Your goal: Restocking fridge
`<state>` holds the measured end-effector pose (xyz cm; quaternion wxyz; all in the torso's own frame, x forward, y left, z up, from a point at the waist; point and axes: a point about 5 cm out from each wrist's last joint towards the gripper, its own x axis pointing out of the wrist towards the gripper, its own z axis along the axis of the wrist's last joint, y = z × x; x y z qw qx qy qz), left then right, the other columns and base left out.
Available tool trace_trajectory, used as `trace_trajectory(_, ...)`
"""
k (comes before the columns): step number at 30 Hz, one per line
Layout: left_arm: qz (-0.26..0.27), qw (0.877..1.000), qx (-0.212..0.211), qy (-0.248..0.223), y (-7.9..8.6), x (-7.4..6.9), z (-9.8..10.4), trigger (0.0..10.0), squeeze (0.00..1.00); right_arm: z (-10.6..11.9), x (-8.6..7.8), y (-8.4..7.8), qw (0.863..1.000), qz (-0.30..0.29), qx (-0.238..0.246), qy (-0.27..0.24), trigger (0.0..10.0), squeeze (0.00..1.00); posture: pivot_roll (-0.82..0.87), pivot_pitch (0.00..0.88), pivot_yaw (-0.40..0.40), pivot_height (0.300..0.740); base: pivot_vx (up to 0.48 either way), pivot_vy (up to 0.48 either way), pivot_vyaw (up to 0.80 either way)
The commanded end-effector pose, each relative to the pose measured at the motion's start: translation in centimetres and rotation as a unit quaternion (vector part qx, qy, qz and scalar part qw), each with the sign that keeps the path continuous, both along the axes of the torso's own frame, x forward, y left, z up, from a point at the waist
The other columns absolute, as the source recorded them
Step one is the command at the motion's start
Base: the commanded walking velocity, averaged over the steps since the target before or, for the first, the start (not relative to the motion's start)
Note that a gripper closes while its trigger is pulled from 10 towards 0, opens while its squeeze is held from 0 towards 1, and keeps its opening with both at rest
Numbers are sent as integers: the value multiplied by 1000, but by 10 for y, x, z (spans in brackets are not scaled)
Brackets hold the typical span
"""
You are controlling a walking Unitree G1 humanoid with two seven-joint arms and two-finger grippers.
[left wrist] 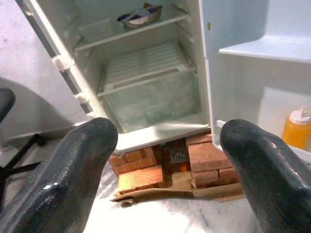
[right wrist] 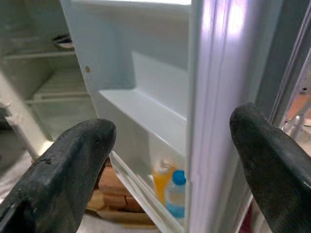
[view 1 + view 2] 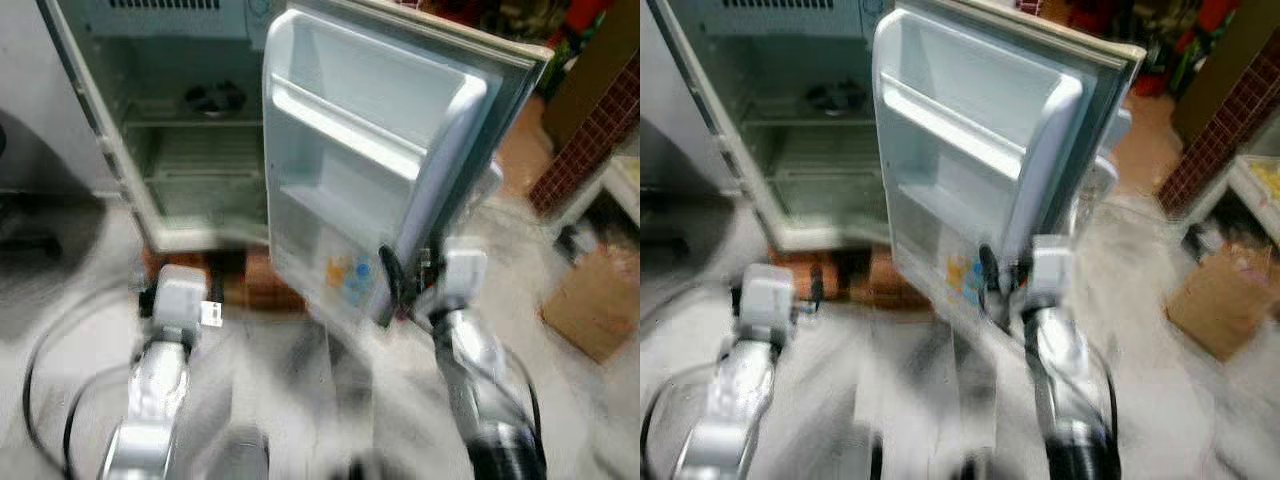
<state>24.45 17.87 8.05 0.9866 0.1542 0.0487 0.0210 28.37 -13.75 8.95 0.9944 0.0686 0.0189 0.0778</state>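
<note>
The small white fridge (image 3: 180, 150) stands open, and its door (image 3: 370, 150) is swung out toward me. On an upper shelf inside sits a bowl (image 1: 140, 15). The door's bottom rack holds an orange bottle (image 2: 162, 179) and a blue-capped bottle (image 2: 176, 196). My right gripper (image 3: 405, 285) is open at the door's free edge, with one finger on each side of that edge. My left gripper (image 1: 165, 141) is open and holds nothing, low in front of the fridge's base.
The fridge rests on stacked red bricks (image 1: 206, 158) and cardboard. A cardboard box (image 3: 592, 300) lies on the floor to the right, near a brick wall (image 3: 590, 130). A black cable (image 3: 50, 400) loops over the floor at left. The head views are blurred.
</note>
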Motion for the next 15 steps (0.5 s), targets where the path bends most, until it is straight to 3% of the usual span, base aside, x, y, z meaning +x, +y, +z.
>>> trace_trajectory(1,-5,1000,-2,-7,-3,2,4,10000,0,1,5,-12,999,-31,-25,-2,10000,0,126,86,-68,740,0,0,0)
trace_trajectory(8,5,1000,-1,12,3,-2,-2,10000,0,1,22,-47,988,-136,-71,16,10000,0,141,87,-74,740,0,0,0)
trace_trajectory(11,6,1000,-2,13,3,-2,-2,10000,0,3,32,-52,987,-151,-43,26,10000,0,141,87,-75,740,0,0,0)
trace_trajectory(15,4,1000,-3,15,2,-2,-2,10000,0,12,50,-41,990,-137,-11,26,10000,0,139,85,-73,740,0,0,0)
